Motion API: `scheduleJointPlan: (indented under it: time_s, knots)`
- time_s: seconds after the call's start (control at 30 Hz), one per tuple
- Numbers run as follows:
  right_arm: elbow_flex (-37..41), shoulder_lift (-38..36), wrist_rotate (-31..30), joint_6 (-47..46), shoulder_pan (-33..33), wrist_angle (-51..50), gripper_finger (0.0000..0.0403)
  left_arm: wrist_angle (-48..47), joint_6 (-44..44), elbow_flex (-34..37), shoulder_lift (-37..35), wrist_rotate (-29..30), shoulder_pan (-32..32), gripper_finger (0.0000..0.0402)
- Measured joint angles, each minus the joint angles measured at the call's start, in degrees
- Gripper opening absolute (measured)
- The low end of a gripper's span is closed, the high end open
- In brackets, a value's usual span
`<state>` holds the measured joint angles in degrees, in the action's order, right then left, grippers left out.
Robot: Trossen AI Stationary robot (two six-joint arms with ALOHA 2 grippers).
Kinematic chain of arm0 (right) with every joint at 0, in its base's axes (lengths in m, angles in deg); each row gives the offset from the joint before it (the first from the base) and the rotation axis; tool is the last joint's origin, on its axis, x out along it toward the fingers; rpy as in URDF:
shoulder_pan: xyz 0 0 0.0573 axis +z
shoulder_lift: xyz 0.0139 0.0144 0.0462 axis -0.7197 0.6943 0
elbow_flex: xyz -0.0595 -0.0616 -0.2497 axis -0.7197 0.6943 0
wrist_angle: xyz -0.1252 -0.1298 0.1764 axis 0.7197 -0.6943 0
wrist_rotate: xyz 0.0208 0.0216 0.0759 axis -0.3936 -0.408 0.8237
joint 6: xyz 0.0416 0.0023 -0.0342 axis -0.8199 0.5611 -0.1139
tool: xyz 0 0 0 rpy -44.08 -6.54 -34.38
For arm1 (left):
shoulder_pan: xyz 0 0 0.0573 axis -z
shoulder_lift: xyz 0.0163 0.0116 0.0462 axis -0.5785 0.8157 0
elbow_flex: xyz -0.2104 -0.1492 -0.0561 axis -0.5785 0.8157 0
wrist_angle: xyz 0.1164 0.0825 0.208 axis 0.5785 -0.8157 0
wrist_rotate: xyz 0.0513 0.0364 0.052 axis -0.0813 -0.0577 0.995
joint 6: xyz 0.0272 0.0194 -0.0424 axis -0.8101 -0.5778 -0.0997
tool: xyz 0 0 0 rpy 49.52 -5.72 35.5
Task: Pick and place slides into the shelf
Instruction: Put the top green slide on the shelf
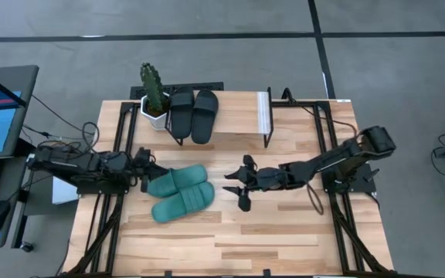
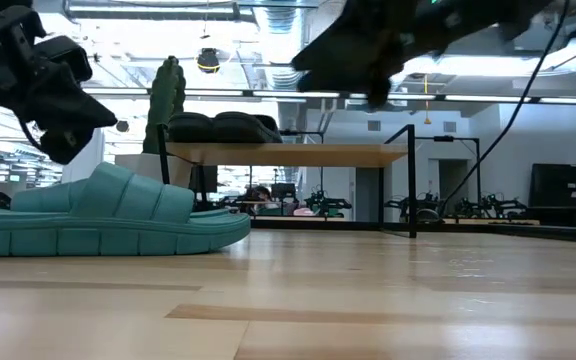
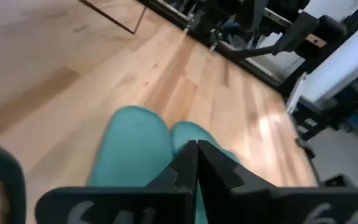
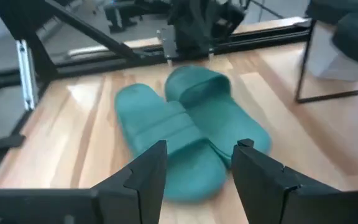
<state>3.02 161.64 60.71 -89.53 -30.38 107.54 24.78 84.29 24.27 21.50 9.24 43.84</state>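
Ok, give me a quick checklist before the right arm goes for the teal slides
1. Right gripper open: ok, fingers spread.
2. Right gripper lined up with the teal slides: ok, they sit ahead between its fingers in the right wrist view.
3. Teal slides free on the table: ok, side by side, not held.
4. Left gripper out of the way: not ok, shut and right at the slides' end.
5. Room on the shelf beside the black slides: ok.
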Motion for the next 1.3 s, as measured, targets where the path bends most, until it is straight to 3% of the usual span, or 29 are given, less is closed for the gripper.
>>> scheduleJointPlan:
  time_s: [0.1, 0.4, 0.6, 0.77, 0.93, 1.1, 1.3]
  knots:
    - [0.0, -2.9, -6.3, 1.4, 2.2, -5.4, 0.0166, 3.3, 2.4, 0.9, 0.2, 6.2, 5.5, 0.0000]
    - [0.0, -7.6, -29.1, -1.5, 10.5, -20.3, 0.0164, 7.1, 8.5, 1.1, 3.1, 37.2, 28.8, 0.0000]
    - [0.0, -8.7, -40.5, -7.8, 14.9, -28.5, 0.0162, 17.8, 9.3, 1.1, 11.8, 54.1, 42.2, 0.0000]
    - [0.0, -8.9, -45.2, -13.8, 17.1, -33.8, 0.0161, 26.1, 7.8, 0.1, 20.7, 62.8, 48.8, 0.0000]
    - [0.0, -8.9, -46.7, -17.2, 17.7, -35.4, 0.0160, 26.3, 7.3, -4.9, 29.5, 65.7, 52.4, 0.0000]
    - [0.0, -8.9, -46.7, -18.1, 17.7, -35.4, 0.0159, 23.1, 1.6, -11.3, 36.3, 58.6, 53.4, 0.0000]
    - [0.0, -8.4, -45.3, -20.2, 17.7, -36.4, 0.0158, 4.6, 7.1, -19.3, 42.2, 50.4, 53.4, 0.0000]
